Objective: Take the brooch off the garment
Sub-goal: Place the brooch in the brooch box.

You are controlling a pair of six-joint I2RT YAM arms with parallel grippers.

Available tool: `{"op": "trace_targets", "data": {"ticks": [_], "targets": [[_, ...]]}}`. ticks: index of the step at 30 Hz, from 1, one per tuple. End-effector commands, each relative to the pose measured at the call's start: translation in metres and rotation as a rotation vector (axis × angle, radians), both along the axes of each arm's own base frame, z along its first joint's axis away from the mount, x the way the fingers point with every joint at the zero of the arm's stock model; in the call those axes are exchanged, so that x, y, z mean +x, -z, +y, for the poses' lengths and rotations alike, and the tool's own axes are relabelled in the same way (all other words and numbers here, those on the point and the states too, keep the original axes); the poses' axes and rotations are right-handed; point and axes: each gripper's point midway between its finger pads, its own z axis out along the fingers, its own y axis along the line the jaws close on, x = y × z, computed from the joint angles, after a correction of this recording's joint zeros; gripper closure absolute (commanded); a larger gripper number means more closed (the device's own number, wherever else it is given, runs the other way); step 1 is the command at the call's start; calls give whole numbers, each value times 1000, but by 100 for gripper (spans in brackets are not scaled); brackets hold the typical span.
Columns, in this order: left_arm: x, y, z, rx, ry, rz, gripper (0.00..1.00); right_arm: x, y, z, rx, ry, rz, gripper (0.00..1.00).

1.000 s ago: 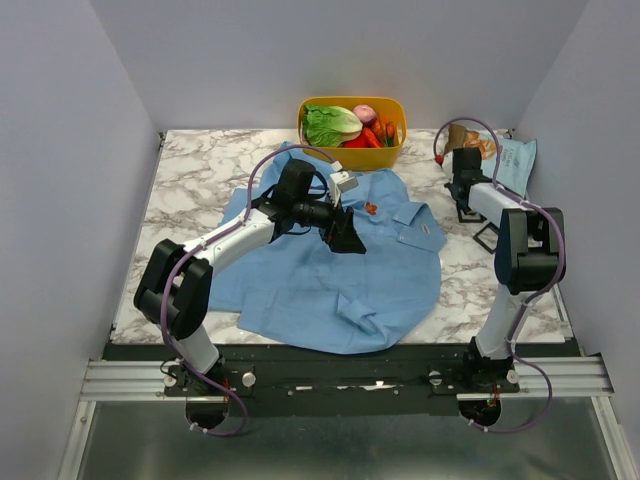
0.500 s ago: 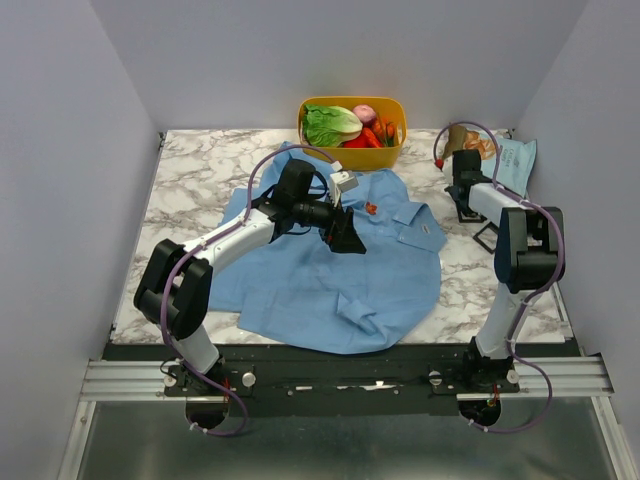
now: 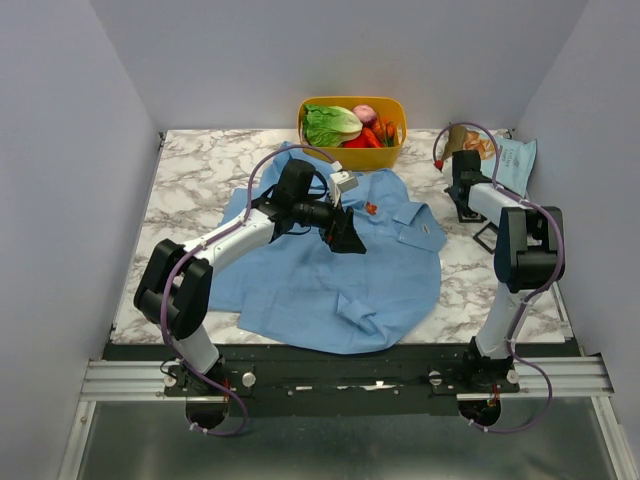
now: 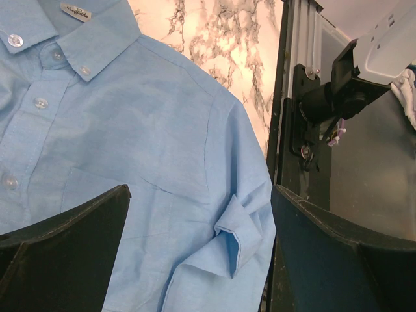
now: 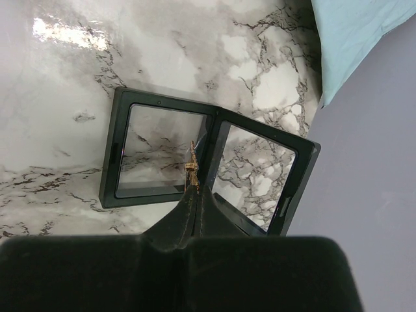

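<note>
Right wrist view: the right claw [image 5: 193, 188] is pressed together on the brooch [image 5: 192, 160], a tiny golden-tan piece standing up from its tips. Below it an open black case [image 5: 117, 153] with two clear windows lies on the marble bench [image 5: 84, 78]. The brooch hangs over the middle hinge of the case; whether it touches the case I cannot tell. A pale blue packet [image 5: 354, 39] lies at the far corner.

Top view: the right claw [image 3: 466, 208] is at the right side of the bench [image 3: 190, 180], well apart from the shirt [image 3: 330, 275], with the case [image 3: 487, 237] just beside it. The shirt is spread over the middle of the bench, with a red-orange ornament [image 3: 370, 208] on it near the collar. The left claw [image 3: 345, 232] hovers over the shirt just beside that ornament. A yellow basket [image 3: 305, 125] of vegetables stands at the far edge.

Left wrist view: the left claw [image 4: 200, 195] stands wide apart with nothing between its fingers [image 4: 65, 260], above the shirt [image 4: 130, 130] with its buttons and a folded cuff.
</note>
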Motion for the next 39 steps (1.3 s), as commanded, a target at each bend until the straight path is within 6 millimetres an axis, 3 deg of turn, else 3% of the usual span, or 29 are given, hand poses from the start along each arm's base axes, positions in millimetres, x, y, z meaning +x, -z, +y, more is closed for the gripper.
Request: {"op": "trace_targets", "data": {"ticks": [1, 25, 39], "targets": [[5, -8, -4, -30, 18, -11, 1, -2, 12, 0, 26, 8, 31, 99], [5, -9, -4, -30, 16, -10, 1, -1, 6, 8, 74, -1, 22, 94], [5, -10, -3, -29, 14, -15, 1, -1, 6, 15, 124, -16, 25, 83]]}}
